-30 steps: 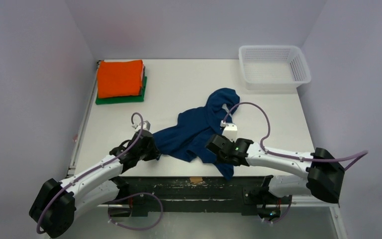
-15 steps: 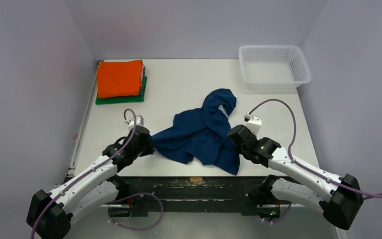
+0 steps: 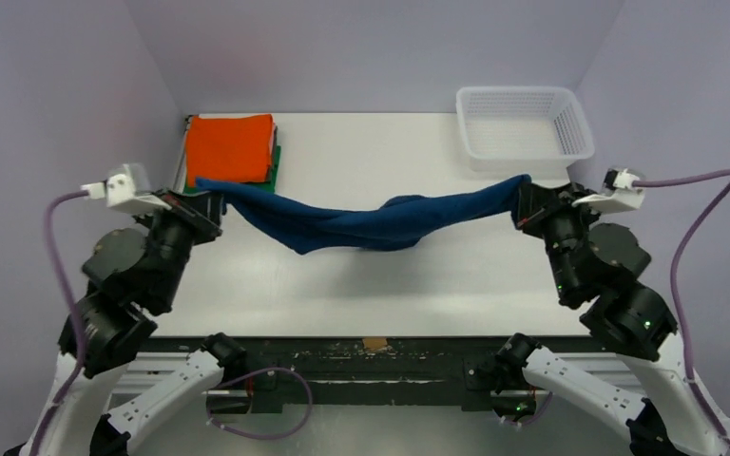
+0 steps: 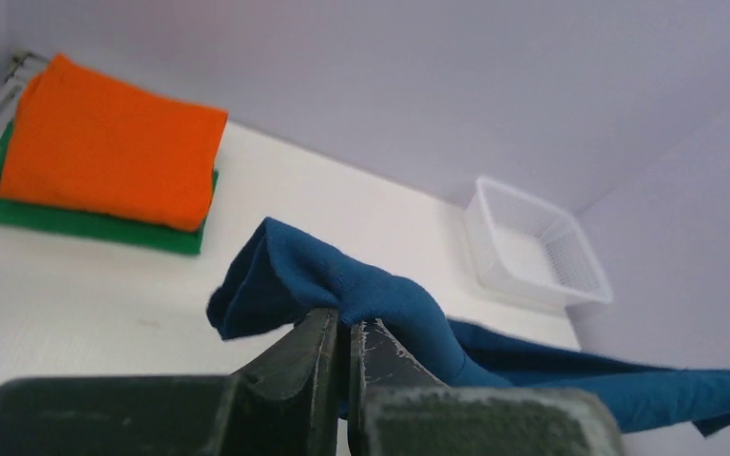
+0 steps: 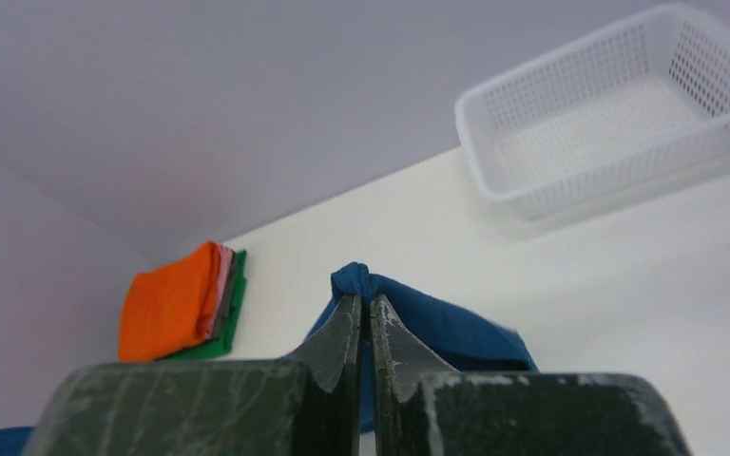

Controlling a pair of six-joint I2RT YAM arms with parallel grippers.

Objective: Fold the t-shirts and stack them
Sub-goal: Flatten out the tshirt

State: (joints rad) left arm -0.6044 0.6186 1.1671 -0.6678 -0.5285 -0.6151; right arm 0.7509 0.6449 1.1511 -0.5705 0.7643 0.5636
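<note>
Orange t-shirt (image 3: 230,147) folded atop the green t-shirt (image 4: 76,223) sits at ten o'clock on the surface (image 3: 390,280). At nine the left claw (image 3: 204,195) is clamped on one end of the navy t-shirt (image 3: 361,225), which sags across centre to the right claw (image 3: 528,199), likewise clamped, at three.

The orange t-shirt (image 4: 114,142) mostly hides the green t-shirt (image 4: 76,223).

Navy cloth t-shirt (image 3: 371,223) strung over white counter (image 3: 390,285) centre; orange-on-green folded t-shirt stack (image 3: 230,150) back-left, white plastic mesh basket (image 3: 523,123) back-right.
</note>
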